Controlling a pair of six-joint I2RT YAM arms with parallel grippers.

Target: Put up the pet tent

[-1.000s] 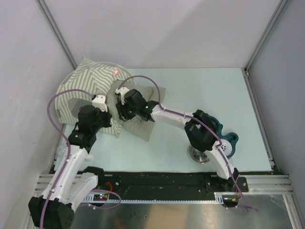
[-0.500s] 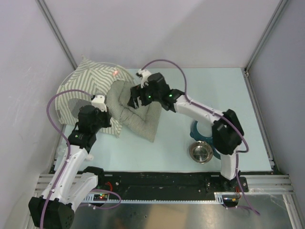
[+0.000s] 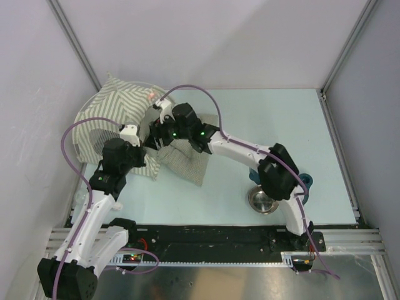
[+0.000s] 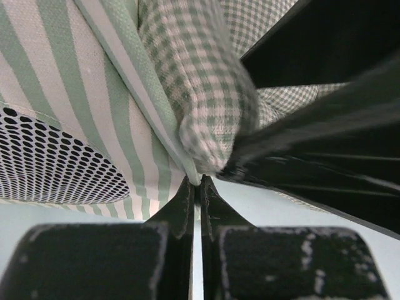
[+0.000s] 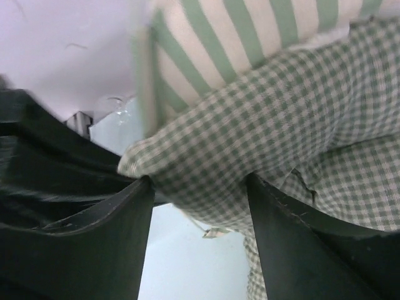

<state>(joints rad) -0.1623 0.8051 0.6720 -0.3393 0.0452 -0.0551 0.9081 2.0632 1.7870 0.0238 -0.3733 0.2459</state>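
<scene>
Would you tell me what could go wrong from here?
1. The right gripper stands open astride a corner of the checked cushion; closing might grab it rather than the pet tent.
2. The left gripper seems to pinch only a thin tent seam, which may slip.
3. The right arm hangs over the metal bowl and might knock it.

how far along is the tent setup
Done: the pet tent looks popped up in the far-left corner. In hand: the left hand pinches its striped edge; the right hand straddles a corner of the checked cushion. Left: the cushion lies mostly outside the tent.
</scene>
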